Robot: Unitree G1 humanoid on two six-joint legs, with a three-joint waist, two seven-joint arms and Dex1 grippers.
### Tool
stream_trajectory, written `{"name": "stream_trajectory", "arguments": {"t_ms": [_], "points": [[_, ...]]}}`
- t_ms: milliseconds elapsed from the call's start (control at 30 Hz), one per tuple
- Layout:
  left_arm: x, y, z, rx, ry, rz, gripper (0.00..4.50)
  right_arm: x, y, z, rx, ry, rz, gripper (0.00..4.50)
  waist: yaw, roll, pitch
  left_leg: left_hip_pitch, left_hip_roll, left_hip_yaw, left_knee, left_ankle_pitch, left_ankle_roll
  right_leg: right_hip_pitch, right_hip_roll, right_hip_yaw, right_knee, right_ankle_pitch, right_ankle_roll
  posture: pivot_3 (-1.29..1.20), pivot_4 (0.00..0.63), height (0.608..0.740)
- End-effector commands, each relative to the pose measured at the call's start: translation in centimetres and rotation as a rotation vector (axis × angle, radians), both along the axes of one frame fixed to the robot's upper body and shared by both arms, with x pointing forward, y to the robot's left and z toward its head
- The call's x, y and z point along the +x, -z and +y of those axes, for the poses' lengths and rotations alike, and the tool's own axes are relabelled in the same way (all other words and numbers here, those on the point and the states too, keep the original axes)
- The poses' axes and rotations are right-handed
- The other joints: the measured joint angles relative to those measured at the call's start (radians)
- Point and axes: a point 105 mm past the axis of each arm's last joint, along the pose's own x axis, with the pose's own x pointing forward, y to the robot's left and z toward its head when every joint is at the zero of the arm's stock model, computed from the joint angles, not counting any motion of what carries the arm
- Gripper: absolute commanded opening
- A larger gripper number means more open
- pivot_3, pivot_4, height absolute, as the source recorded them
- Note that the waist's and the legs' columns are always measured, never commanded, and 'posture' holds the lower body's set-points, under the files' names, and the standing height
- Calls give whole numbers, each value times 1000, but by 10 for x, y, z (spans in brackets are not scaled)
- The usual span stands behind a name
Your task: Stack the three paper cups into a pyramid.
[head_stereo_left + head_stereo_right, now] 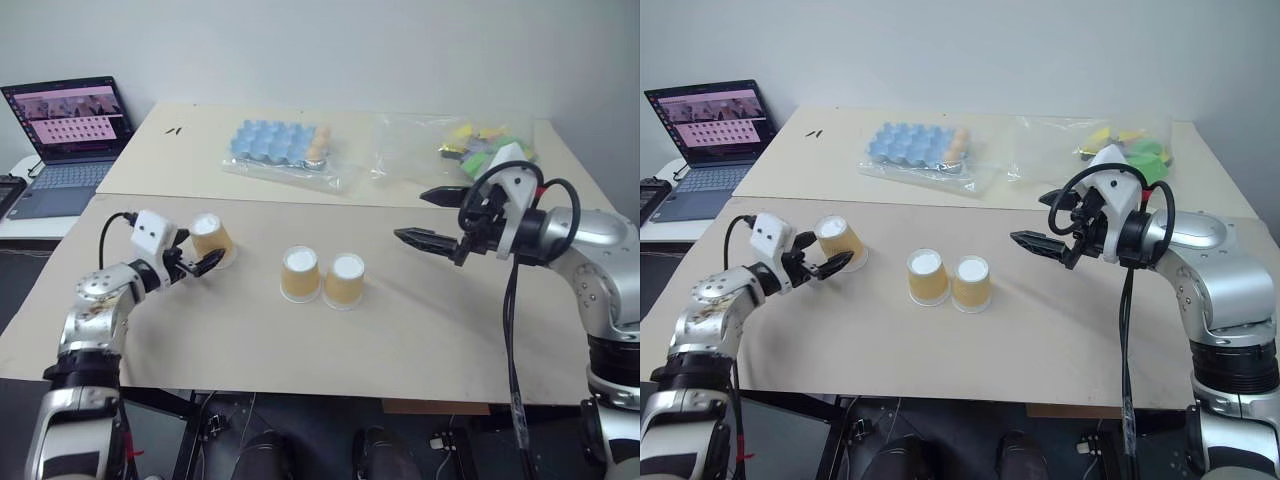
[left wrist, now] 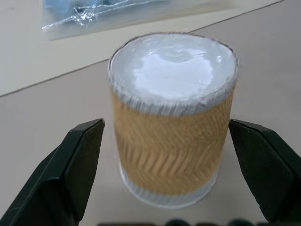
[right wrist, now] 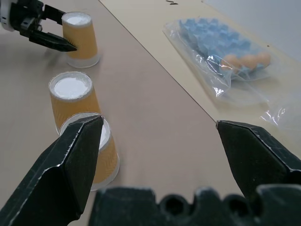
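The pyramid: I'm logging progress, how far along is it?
Done: two cups stand upside down, side by side, as a base. In hand: the open left gripper brackets the third cup, not yet closed. Left: grasp it and set it on top. The right gripper is open, holding nothing.

Open laptop (image 1: 68, 125) far left; bagged blue tray (image 1: 283, 143); bagged colourful items (image 1: 482, 141).

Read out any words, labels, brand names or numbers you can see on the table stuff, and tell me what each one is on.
No text can be read.
Laptop screen: rows of small tiles, too small and blurred to read.
The three paper cups: a woven pattern, no print.
Blue tray in its plastic bag: no label visible.
Bag of coloured items: nothing legible.
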Motion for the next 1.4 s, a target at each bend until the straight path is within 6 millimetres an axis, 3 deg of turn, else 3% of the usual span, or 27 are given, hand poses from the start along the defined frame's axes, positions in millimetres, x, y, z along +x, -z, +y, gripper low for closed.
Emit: {"name": "stream_trajectory", "arguments": {"t_ms": [33, 267, 367, 433, 667, 833, 933, 1067, 1167, 1400], "points": [[6, -19, -9, 7, 44, -61, 4500, -7, -14, -5, 2, 18, -59, 4491, -1, 0, 0, 0, 0, 0, 0, 0, 0, 0, 0, 0, 0, 0, 0, 0, 150, 724], [7, -17, -12, -24, 53, -49, 4500, -6, -14, -4, -2, 18, -62, 4491, -2, -1, 1, 0, 0, -1, 1, 0, 0, 0, 0, 0, 1, 0, 1, 0, 150, 724], [6, -17, -11, -31, 48, -46, 3728, -4, -14, -3, -1, 16, -62, 4500, -3, -1, 1, 0, 0, -1, 1, 0, 0, 0, -1, 0, 1, 0, 1, 0, 150, 724], [6, -16, -11, -27, 46, -39, 2961, -4, -12, -1, -2, 10, -56, 4500, -3, -1, 1, -1, 0, -1, 1, 0, 0, 0, -1, 0, 1, 0, 1, 0, 150, 724], [5, -24, -15, -21, 67, -68, 2961, -13, 2, 12, -19, -81, 5, 4500, -4, -1, 1, -1, 0, -2, 1, 0, 0, 0, -1, 0, 1, 0, 1, 0, 150, 724], [-6, -72, -49, -39, 272, -146, 2961, -27, 11, 25, -30, -202, 55, 4500, -3, -3, 2, -2, 0, -3, 2, 0, 0, 0, -1, -2, 1, 0, 1, 0, 150, 724], [-27, -131, -84, -83, 531, -208, 2961, -33, 17, 33, -34, -280, 90, 4500, 1, -7, 4, -5, 0, -4, 6, 0, 1, -1, -1, -4, 1, 0, 1, 0, 150, 724], [-42, -155, -106, -102, 728, -166, 2961, -28, 21, 32, -36, -279, 99, 4500, 3, -9, 5, -9, 0, -7, 10, -1, 2, -1, -1, -6, 1, 0, 2, 0, 150, 724], [-48, -156, -121, -104, 844, -111, 2961, -26, 22, 30, -35, -270, 99, 4500, 2, -9, 5, -7, -2, -7, 9, -1, 2, 1, -1, -6, 1, -1, 3, 0, 150, 724], [-36, -121, -147, -59, 944, 1, 2961, -29, 24, 23, -20, -223, 100, 4500, 4, -9, 5, -7, -2, -6, 10, -1, 2, 1, -1, -5, 2, -1, 4, 0, 150, 724]]}}
